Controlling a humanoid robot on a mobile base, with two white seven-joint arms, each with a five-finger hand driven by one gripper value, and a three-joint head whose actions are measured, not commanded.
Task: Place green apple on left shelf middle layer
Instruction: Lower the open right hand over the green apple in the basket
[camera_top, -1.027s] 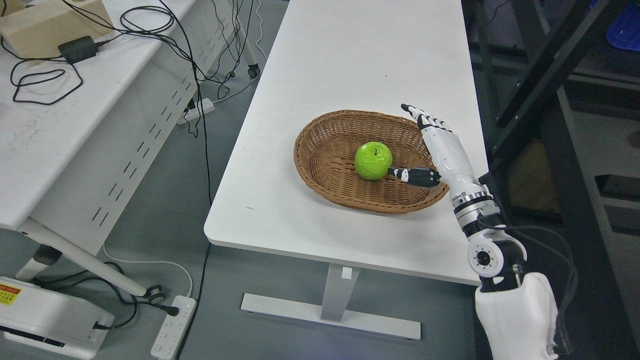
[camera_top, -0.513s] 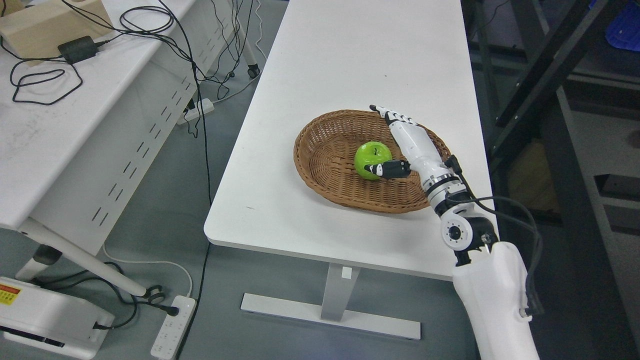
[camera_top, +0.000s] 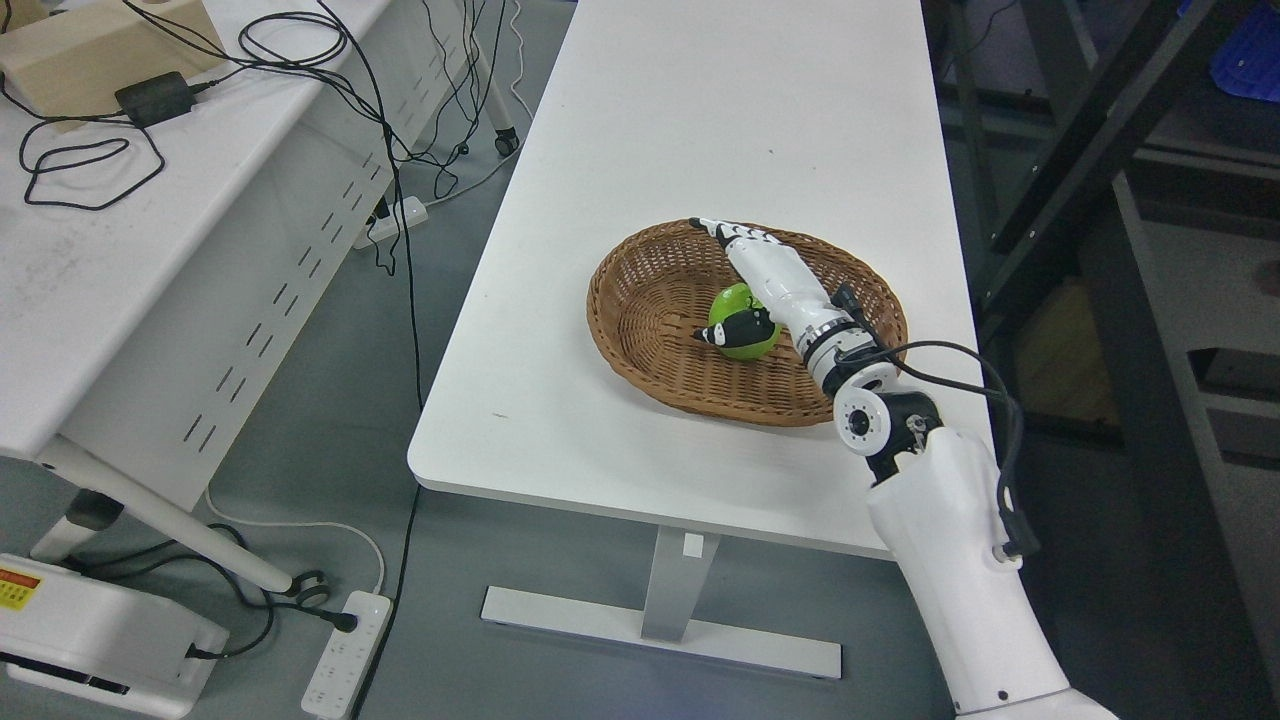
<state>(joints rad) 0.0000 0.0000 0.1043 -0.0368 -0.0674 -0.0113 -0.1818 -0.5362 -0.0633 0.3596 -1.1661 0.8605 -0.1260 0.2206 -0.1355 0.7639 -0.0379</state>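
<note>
the brown woven wicker basket (camera_top: 640, 330) walls ring my right hand (camera_top: 765, 285) low all round, open above. the long white table (camera_top: 700, 110) lies bare beyond it. dark metal shelving (camera_top: 1090, 150) crowds my right side.

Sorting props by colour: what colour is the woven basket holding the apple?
Brown wicker basket, shown clearest in the head view.

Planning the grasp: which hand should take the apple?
Right. The right hand is already over the green apple in the basket, fingers extended, thumb in front. No left arm in view.
</note>
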